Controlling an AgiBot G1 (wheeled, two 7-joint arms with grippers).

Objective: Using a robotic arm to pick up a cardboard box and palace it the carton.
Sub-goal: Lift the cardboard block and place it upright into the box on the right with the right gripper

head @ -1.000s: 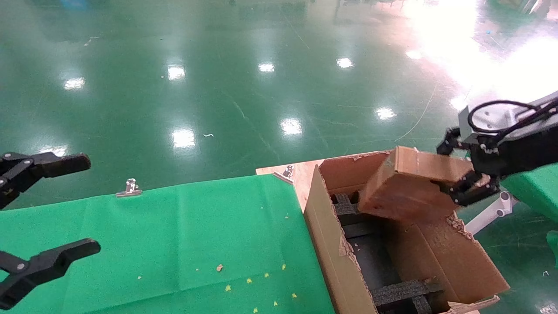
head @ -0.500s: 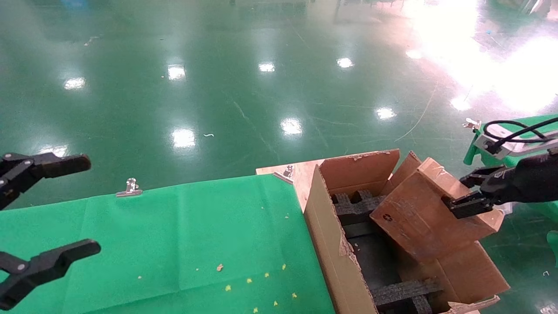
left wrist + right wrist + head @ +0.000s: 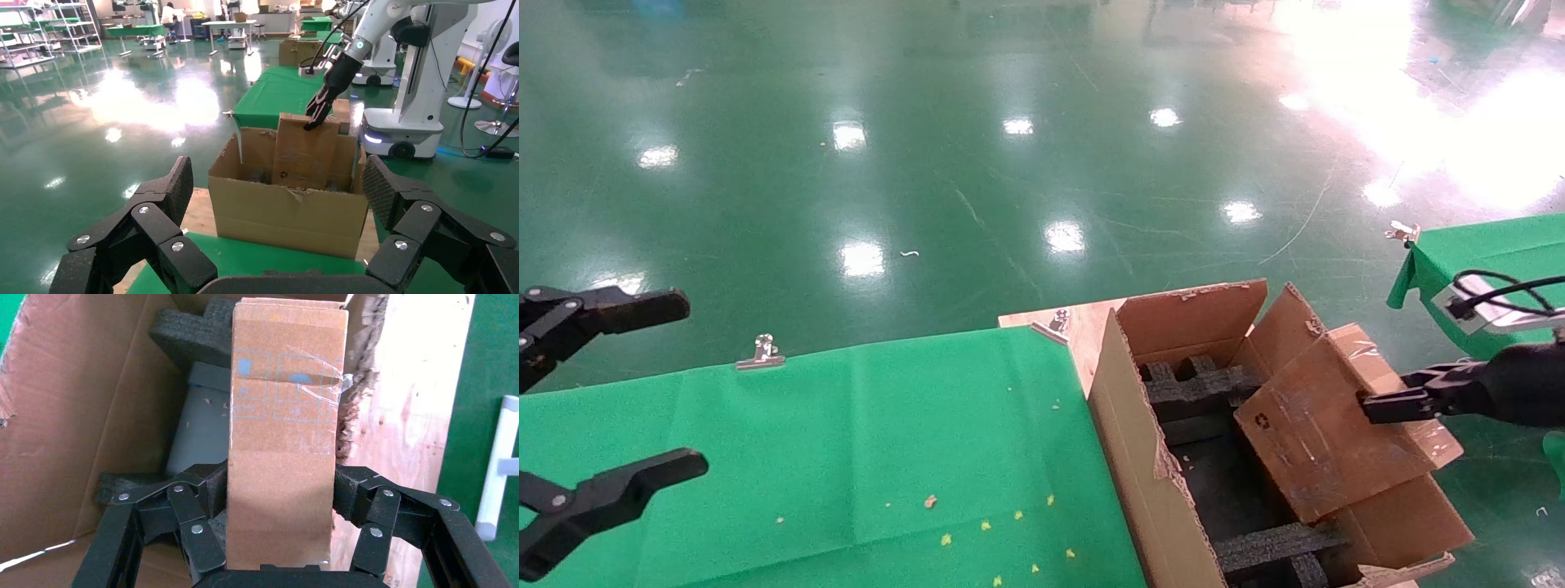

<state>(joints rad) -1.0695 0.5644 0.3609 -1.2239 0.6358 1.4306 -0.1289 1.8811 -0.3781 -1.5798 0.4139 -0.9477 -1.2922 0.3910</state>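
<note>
The cardboard box is small, brown and taped, with a recycling mark. It hangs tilted over the right side of the carton, its lower end down inside. My right gripper is shut on its upper right edge. In the right wrist view the pads press both sides of the cardboard box above the carton's inner wall and black foam. The left wrist view shows the carton, the cardboard box and the right gripper. My left gripper stands open and idle at the far left.
A green cloth covers the table left of the carton, held by metal clips. The carton sits on a wooden board and has black foam inserts in it. Another green table stands at the right.
The right gripper has swung right and down with the cardboard box. The box went from high over the carton's far flap to leaning lower inside on the right. The left arm is still.
</note>
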